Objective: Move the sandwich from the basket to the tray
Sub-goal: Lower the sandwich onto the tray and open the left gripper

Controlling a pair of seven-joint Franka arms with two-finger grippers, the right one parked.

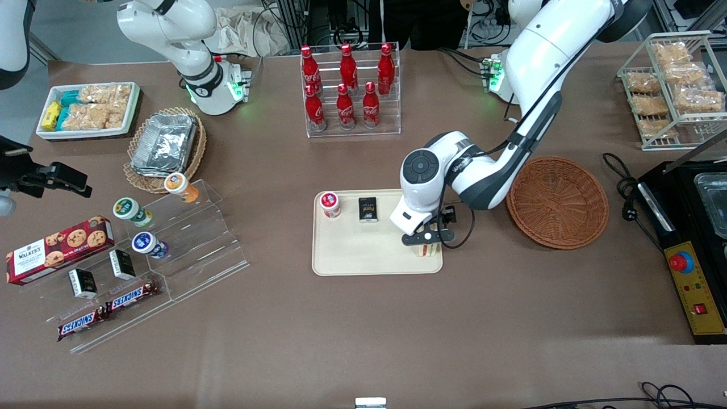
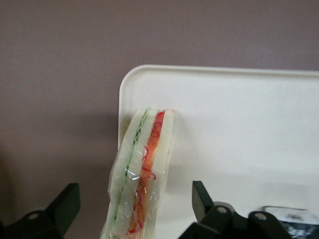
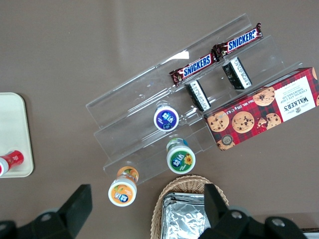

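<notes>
The sandwich (image 2: 142,174) stands on edge in the corner of the tray (image 1: 352,250), at the tray's end nearer the basket (image 1: 558,203). The gripper (image 1: 426,238) hangs just over it, fingers (image 2: 207,201) spread wide, clear of the bread on both sides.

This looks like a robotics lab got up as a little snack shop. A brown-covered table (image 1: 363,341) carries shop-style displays: a clear rack of cola bottles (image 1: 347,85), an acrylic stepped stand (image 1: 187,238) with Snickers bars (image 1: 108,309) and small cups. White robot arm bases (image 1: 213,85) are bolted at the table's edge, a control box with a red emergency button (image 1: 680,262) sits alongside, and cables trail about.
</notes>
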